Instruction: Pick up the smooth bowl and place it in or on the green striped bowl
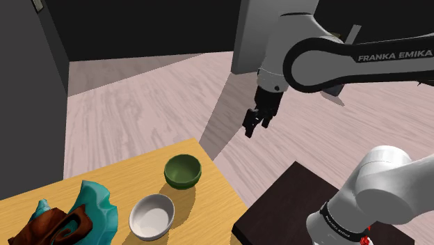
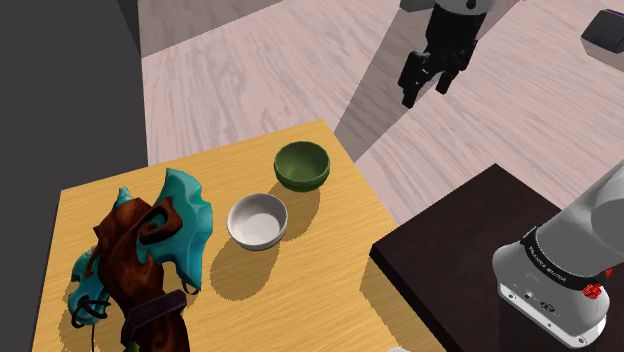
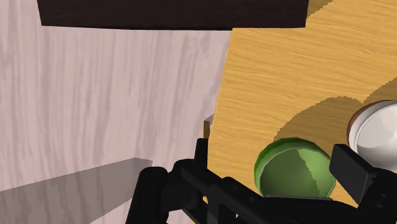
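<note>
The arm (image 1: 327, 59), lettered "FRANKA EMIKA", holds its gripper (image 1: 256, 125), fingers apart and empty, over the desk, where the white smooth bowl (image 1: 151, 216) sits just beside the green bowl (image 1: 182, 170).

Background stuff first: we've got a yellowish wood-grain table (image 1: 209, 198) (image 2: 330, 265) (image 3: 286, 63), so we'll hang everything off that. On the table, at its end toward the shoulder view's left, sits a weird teal shell-like thing with a twisted brown figure (image 1: 73, 221) (image 2: 140, 250) draped over it, no clue what it is. A pale plank floor (image 1: 132, 111) (image 2: 250, 70) (image 3: 95, 95) spreads beyond the table's far edge. A dark grey wall (image 1: 28, 97) (image 2: 70, 90) stands beside the table on that same left side. A grey shadow wedge (image 1: 229, 118) (image 2: 400, 100) runs across the floor from the table's far corner.
</note>
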`<action>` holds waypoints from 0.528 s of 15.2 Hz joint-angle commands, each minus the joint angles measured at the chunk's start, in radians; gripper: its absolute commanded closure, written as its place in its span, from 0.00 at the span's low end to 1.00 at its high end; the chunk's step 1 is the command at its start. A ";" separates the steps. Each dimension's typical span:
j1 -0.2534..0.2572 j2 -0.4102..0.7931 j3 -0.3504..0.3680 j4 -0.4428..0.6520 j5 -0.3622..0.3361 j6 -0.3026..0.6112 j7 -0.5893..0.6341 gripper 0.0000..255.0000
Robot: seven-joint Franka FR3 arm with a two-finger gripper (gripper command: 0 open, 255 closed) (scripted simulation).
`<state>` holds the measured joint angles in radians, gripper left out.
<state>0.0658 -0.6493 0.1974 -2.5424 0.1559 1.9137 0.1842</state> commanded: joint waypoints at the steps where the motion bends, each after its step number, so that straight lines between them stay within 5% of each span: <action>1: 0.010 0.045 0.029 -0.021 0.022 0.072 0.029 0.00; 8: 0.036 0.252 0.134 -0.034 0.075 0.310 0.135 0.00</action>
<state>0.0959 -0.4309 0.3120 -2.5808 0.2232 2.1884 0.2966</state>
